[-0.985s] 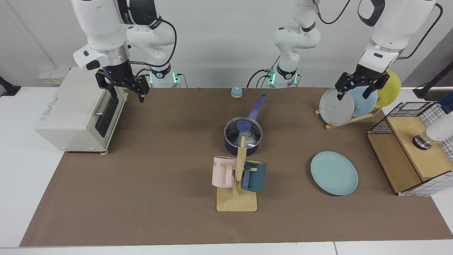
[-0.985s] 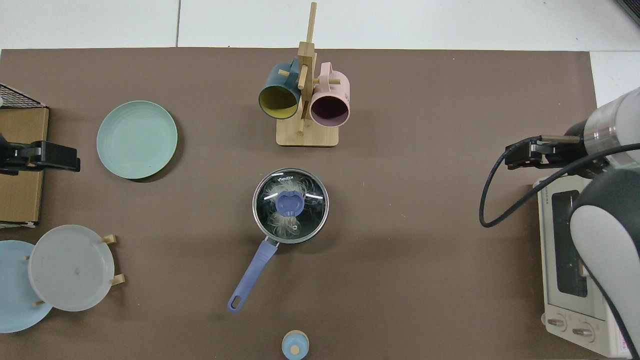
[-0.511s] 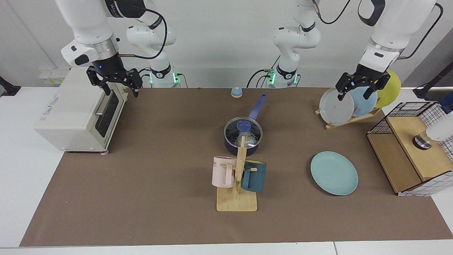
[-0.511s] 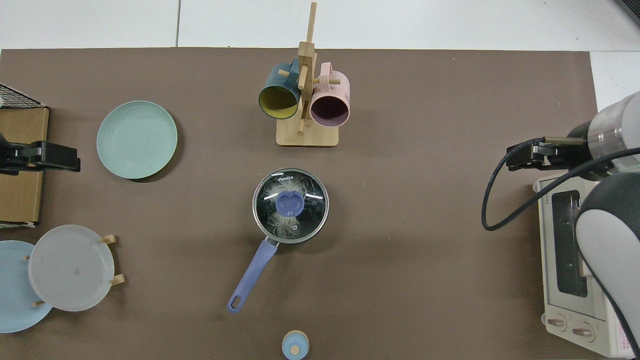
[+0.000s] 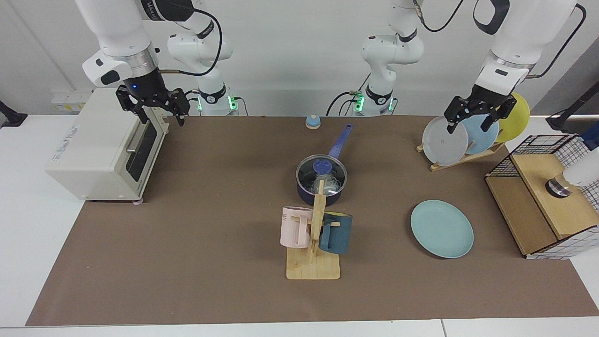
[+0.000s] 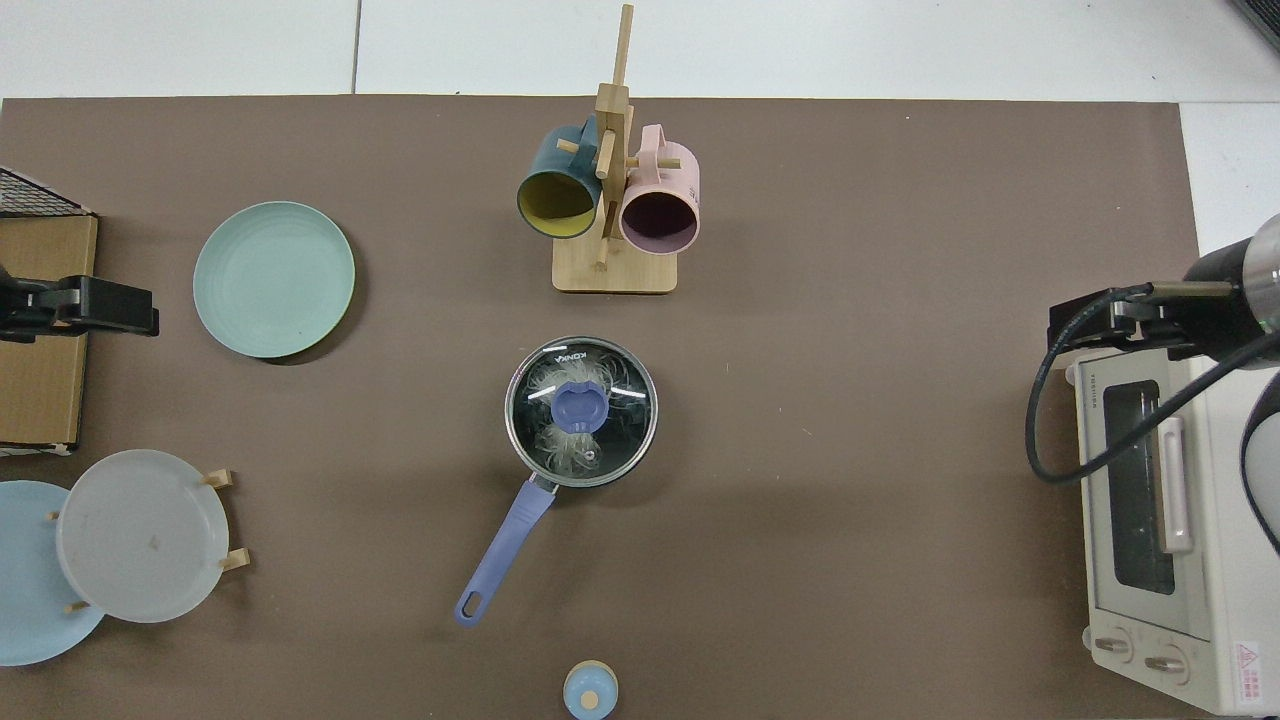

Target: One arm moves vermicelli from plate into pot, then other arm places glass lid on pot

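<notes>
At the far left of the facing view we see the right tool (image 5: 159, 112) hanging above the top front edge of the white toaster oven (image 5: 100, 150), its fingers spread apart and holding nothing; in the top view the same tool (image 6: 1105, 325) shows at the right edge over the oven (image 6: 1160, 520). Moving toward the middle of the bench (image 5: 210, 262), we find the pot (image 5: 321, 186) standing upright on the brown mat with its purple-blue handle (image 5: 340, 139) pointing to the far side. The glass lid (image 6: 581, 411) sits flat on the pot's rim, blue knob in the centre, and through the glass we make out the vermicelli (image 6: 565, 445) lying inside the pot. Just on the near side of the pot stands a wooden mug rack (image 5: 313, 262) carrying a pink mug (image 5: 295, 227) and a dark teal mug (image 5: 336, 232). A small blue bell (image 5: 312, 121) rests at the far edge of the mat. Further right, the plate (image 5: 441, 228) lies flat and bare on the mat, well apart from the pot. At the far right, the left tool (image 5: 472, 114) hangs over a plate rack (image 5: 461, 159) that holds grey, sky-blue and yellow plates; its fingers are parted and grip nothing. Beside it stands a wire-sided wooden box (image 5: 547, 206).
</notes>
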